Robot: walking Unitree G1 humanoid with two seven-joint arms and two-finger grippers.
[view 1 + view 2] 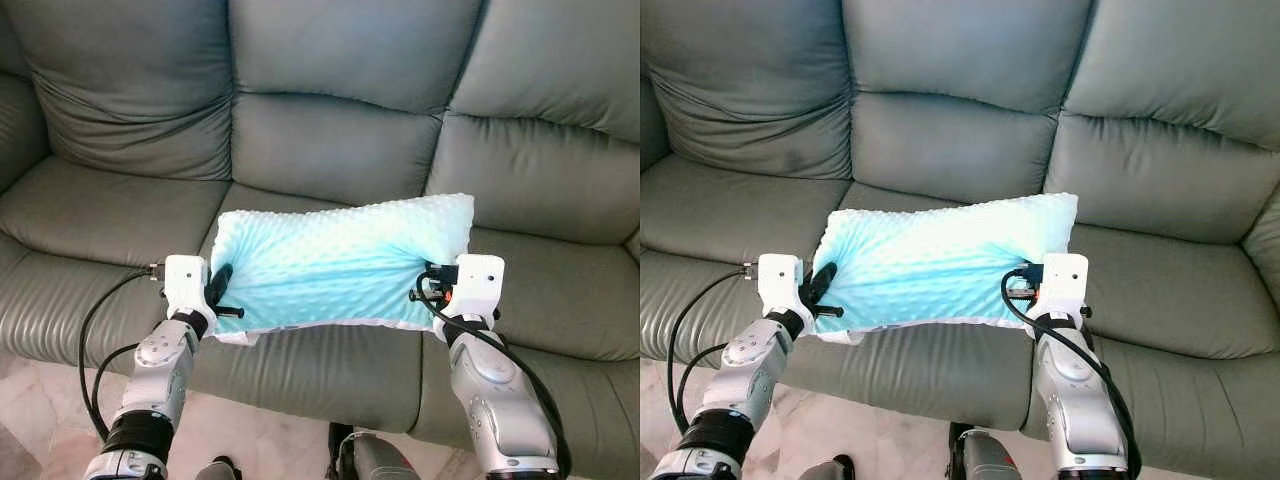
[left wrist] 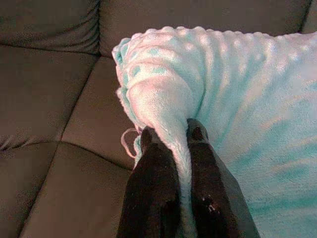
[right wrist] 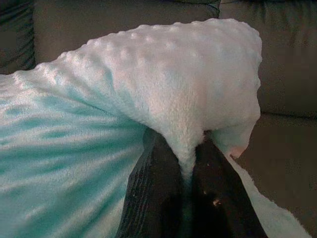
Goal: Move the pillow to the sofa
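Pillow (image 1: 340, 262): held over sofa (image 1: 330, 130) seat.
Left gripper (image 2: 173, 136): jaws clamped on its 9 o'clock edge.
Right gripper (image 3: 182, 141): jaws clamped on its 3 o'clock edge.

Soft daylight is filling the two eye views, and the pale blue pillow (image 1: 340, 262) is glowing so bright that its bumps are washing out. The sofa (image 1: 330, 140) is showing gentle shadows in its folds (nothing looks blurry there). The wrist views are looking dimmer and a little fuzzy.
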